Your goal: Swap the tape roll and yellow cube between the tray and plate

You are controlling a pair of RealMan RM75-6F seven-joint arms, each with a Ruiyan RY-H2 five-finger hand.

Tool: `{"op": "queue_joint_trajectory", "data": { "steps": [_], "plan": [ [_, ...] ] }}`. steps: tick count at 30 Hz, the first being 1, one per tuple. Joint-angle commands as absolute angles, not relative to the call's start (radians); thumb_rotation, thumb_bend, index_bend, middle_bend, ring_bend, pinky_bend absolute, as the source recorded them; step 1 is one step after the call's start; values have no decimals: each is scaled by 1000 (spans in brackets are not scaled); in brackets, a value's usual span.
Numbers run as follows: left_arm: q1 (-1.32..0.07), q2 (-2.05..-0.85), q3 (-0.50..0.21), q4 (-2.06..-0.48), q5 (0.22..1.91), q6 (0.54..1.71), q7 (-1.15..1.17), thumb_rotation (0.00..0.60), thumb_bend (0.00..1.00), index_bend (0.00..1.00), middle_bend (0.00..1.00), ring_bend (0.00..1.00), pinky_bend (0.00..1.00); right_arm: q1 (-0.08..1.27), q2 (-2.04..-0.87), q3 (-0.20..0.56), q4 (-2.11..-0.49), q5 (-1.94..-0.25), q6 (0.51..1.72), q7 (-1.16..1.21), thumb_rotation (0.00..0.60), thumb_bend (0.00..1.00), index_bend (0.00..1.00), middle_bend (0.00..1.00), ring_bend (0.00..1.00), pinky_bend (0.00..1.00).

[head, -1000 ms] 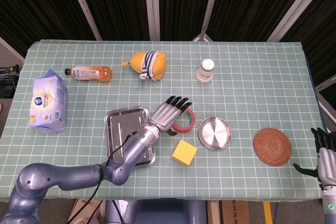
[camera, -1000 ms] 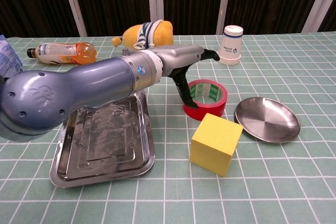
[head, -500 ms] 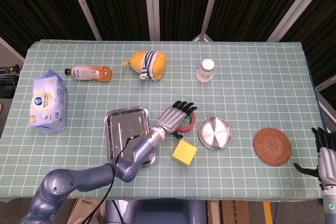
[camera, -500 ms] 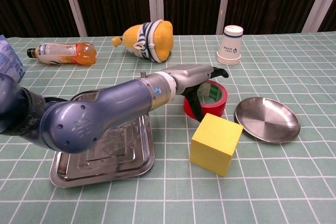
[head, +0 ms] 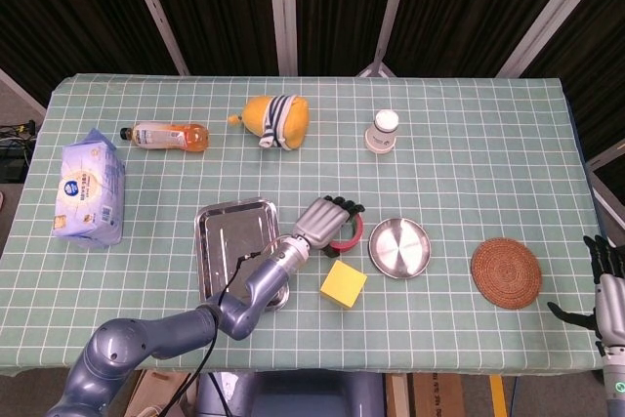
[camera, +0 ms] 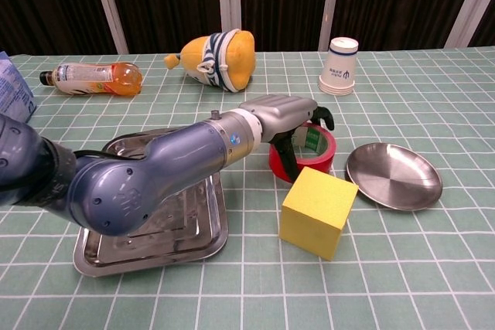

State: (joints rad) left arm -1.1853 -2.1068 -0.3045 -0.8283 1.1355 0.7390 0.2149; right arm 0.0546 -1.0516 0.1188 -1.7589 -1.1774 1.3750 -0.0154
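Note:
The red tape roll [head: 349, 232] [camera: 312, 150] lies on the table between the steel tray [head: 229, 251] [camera: 147, 218] and the round steel plate [head: 398, 247] [camera: 393, 176]. My left hand [head: 325, 219] [camera: 283, 109] grips it, fingers curled over its top rim and the thumb down against its near wall. Just in front of the roll the yellow cube [head: 344, 283] [camera: 318, 210] sits on the table. Tray and plate hold nothing. My right hand [head: 607, 280] hangs at the table's right front corner with its fingers apart and nothing in it.
A woven coaster [head: 506, 272] lies right of the plate. Along the back stand an orange drink bottle [head: 166, 134], a yellow plush toy [head: 276, 119] and a paper cup [head: 384, 131]. A blue wipes pack [head: 91, 187] lies at the left edge.
My left hand came down from above the tape roll and its fingers curled in over the rim. Tape roll, cube and right hand kept their places.

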Motion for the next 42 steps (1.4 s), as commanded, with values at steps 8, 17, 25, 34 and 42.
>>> {"op": "queue_joint_trajectory", "data": {
  "steps": [8,17,25,34,42],
  "plan": [
    [-1094,-1905,-300,-1102,1238,926,216,600,385,290,369,319,452,45,-1041,125,-1762,-1179,1378,14,600,0,35,0,57,0],
    [-778,-1500,-56,-1537,1294,1098,231,600,380,287,347,289,403,37,-1028,116,-1783,-1199,1383,13,600,0,35,0,58,0],
    [-717,-1438,15,-1490,1361,1065,90,600,374,274,324,271,362,35,-1038,112,-1799,-1205,1394,-21,600,0,35,0,58,0],
    [-723,-1507,8,-1381,1447,1056,-12,600,338,256,277,220,331,36,-1041,115,-1793,-1199,1392,-25,600,0,35,0,57,0],
    [-735,-1509,19,-1388,1428,969,21,600,104,186,29,0,86,31,-1033,118,-1797,-1199,1395,-14,600,0,35,0,57,0]
  ]
}}
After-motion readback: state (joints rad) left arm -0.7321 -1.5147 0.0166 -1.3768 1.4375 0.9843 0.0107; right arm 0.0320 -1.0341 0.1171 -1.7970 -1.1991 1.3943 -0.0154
